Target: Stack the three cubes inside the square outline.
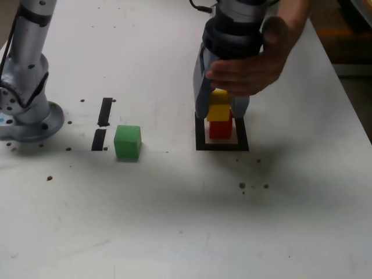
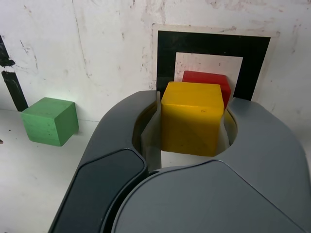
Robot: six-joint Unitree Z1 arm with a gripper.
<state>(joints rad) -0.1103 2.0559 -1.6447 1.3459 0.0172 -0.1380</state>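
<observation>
In the exterior view, the grey pincer [image 1: 220,110] stands over the thick black square outline [image 1: 221,146] on the white desk [image 1: 174,221], clamped on the small matte yellow cube [image 1: 219,108]. That cube sits directly above the small matte red cube [image 1: 221,128], which rests inside the outline's pale centre. A person's hand [image 1: 250,67] grips the arm's wrist just above the pincer. The small matte green cube [image 1: 127,142] lies well apart toward the exterior view's left, just beside two short black bars [image 1: 102,123].

In the wrist view, the pincer [image 2: 192,121] holds the yellow cube [image 2: 191,116] squarely between its jaws, and the red cube [image 2: 209,83] peeks out beyond it within the square outline [image 2: 214,46]. The green cube [image 2: 49,121] waits on bare desk.

The step in hand looks like seating yellow on red. To do it well, line the yellow cube's edges up with the red one's, settle it flat until it bears fully, then part the jaws slowly and lift straight up, so neither cube is nudged off. Whether the two already touch cannot be told.
</observation>
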